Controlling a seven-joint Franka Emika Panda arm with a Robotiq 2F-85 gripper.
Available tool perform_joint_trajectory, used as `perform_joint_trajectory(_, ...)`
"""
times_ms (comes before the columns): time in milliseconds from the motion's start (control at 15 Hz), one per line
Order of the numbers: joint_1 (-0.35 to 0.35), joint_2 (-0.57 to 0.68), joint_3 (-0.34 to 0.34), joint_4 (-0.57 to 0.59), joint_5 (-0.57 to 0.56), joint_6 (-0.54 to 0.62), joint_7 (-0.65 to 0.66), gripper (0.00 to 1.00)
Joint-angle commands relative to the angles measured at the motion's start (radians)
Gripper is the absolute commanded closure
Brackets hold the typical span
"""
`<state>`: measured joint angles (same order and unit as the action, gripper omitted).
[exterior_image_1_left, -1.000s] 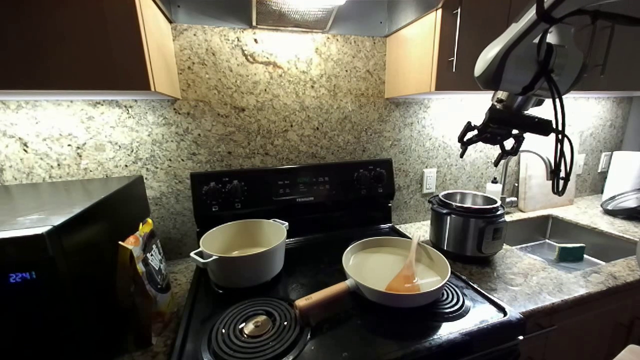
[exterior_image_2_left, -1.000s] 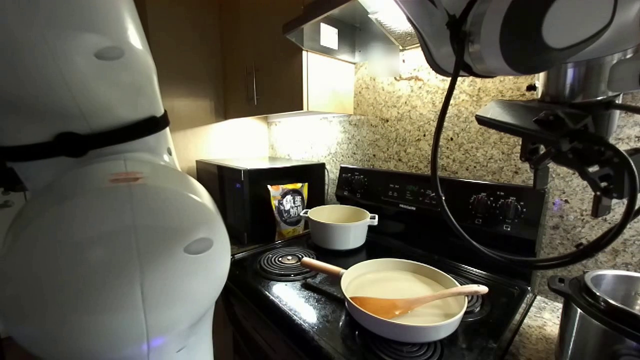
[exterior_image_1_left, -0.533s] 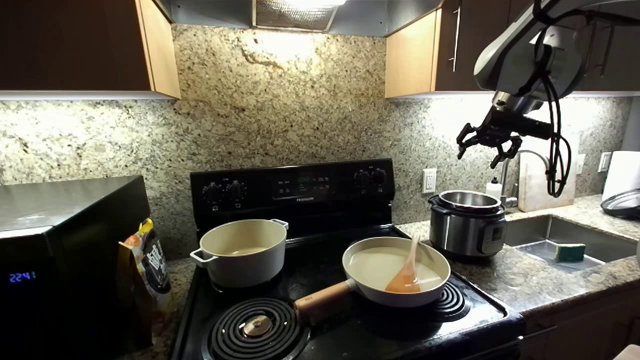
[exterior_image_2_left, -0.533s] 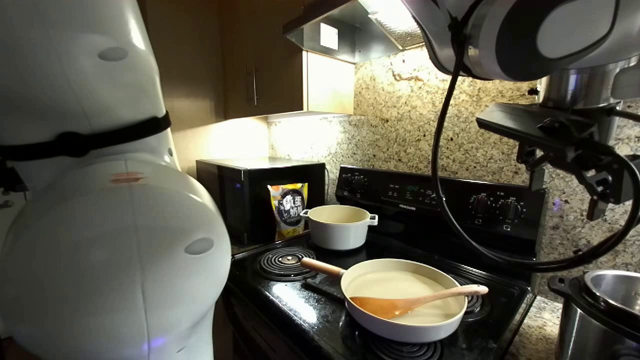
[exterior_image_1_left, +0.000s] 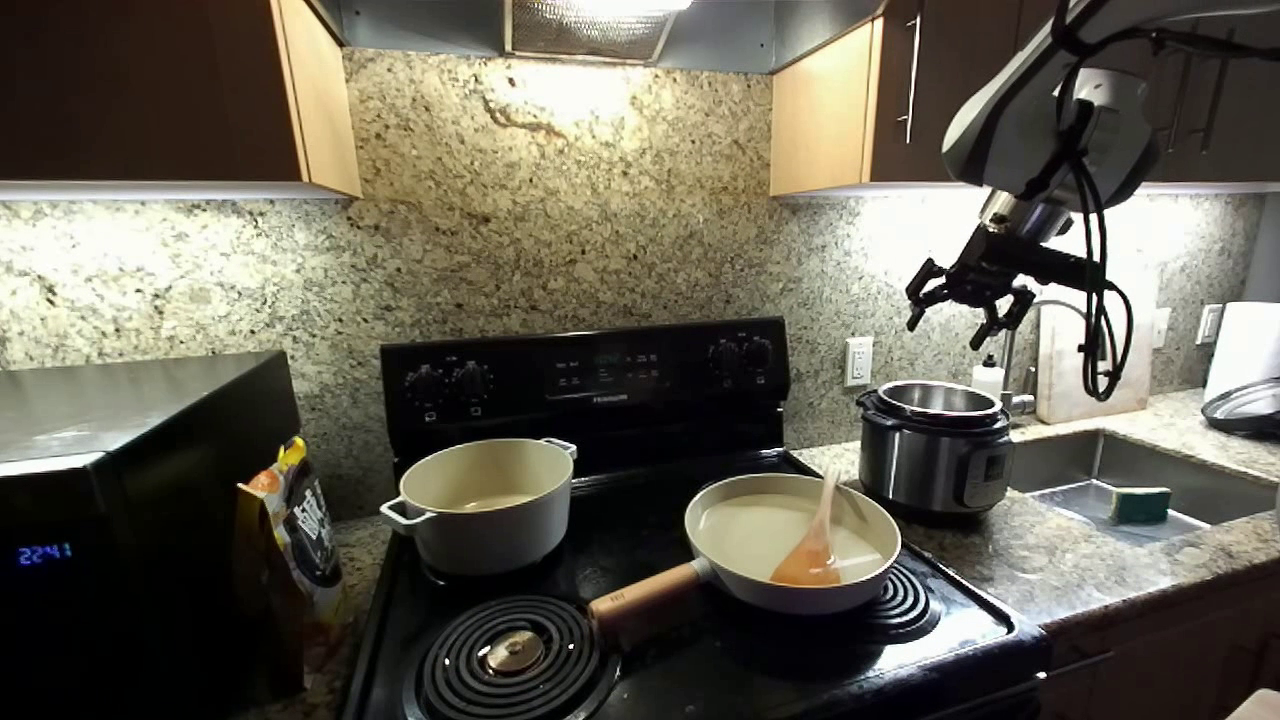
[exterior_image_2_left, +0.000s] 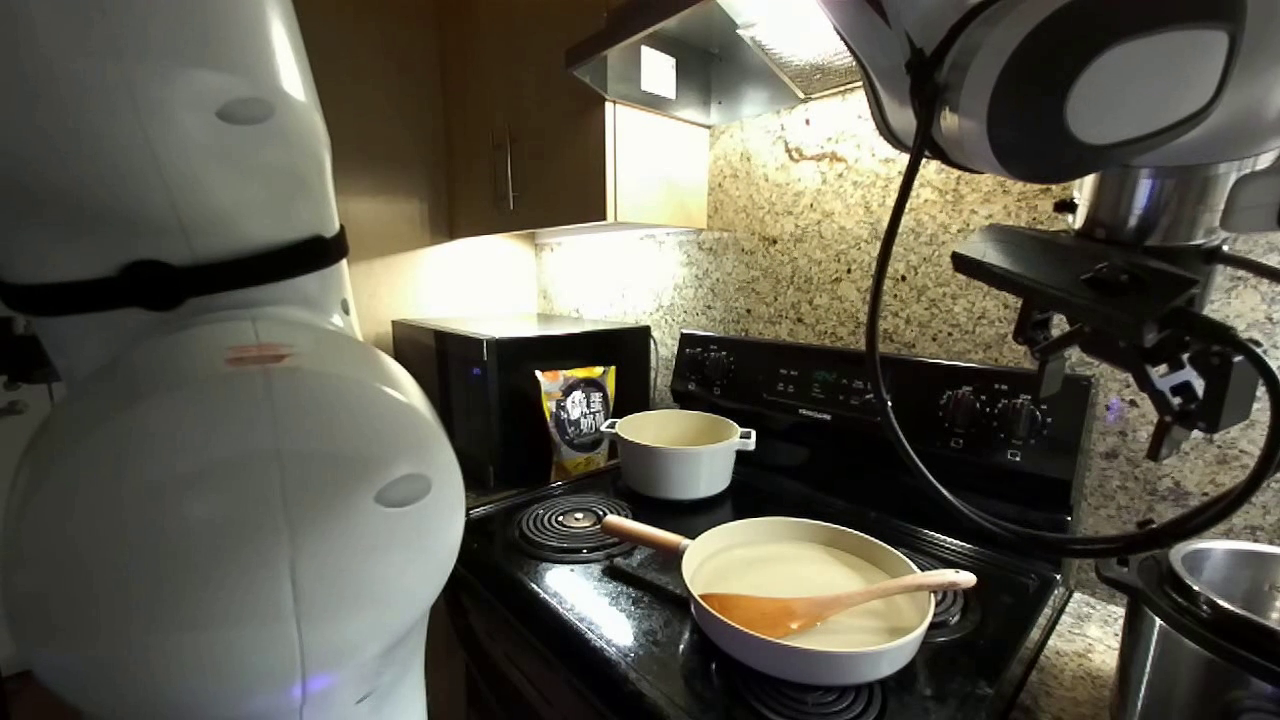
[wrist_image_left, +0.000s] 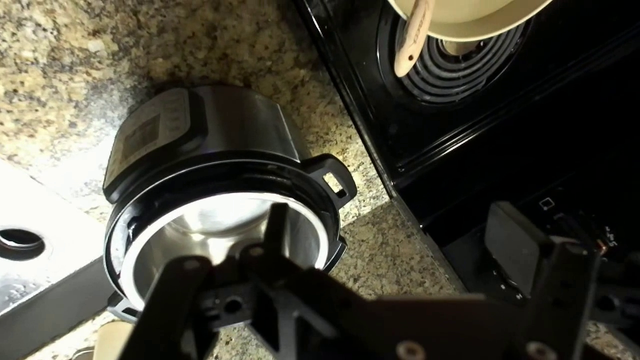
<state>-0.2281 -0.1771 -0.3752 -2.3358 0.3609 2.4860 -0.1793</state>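
1. Wrist view: black robot fingers (wrist_image_left: 515, 247) stand wide apart, holding nothing. Below them, partly behind one finger, a round, lidless pressure cooker (wrist_image_left: 245, 142) of steel and black plastic sits on a tan speckled granite worktop (wrist_image_left: 65, 60).
2. In an exterior view, the fingers hang in midair above the cooker, touching nothing. Lower and left of them, a round, cream, wooden-handled pan (exterior_image_1_left: 800, 600) rests on a black stove (exterior_image_1_left: 700, 670), an orange-brown wooden spatula (exterior_image_1_left: 812, 555) inside.
3. In an exterior view, the cooker, cut off at the edge, is beneath the spread fingers; a round, pale grey, two-handled pot (exterior_image_2_left: 675, 473) stands well apart from them.
4. Judging progress: the fingers are over the cooker, but nothing is gripped; whether handling is pending or finished cannot be told.
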Motion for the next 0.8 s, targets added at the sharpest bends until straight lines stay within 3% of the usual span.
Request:
perform_joint_trajectory(0, -0.001, 0.021, -0.008, 0.025, 0.036, -0.046, -0.070, 0.00)
perform_joint_trajectory(467, -0.009, 0.031, -0.010, 0.043, 0.022, -0.111, -0.099, 0.00)
perform_joint_trajectory(733, -0.015, 0.021, 0.003, 0.028, 0.002, -0.091, -0.053, 0.00)
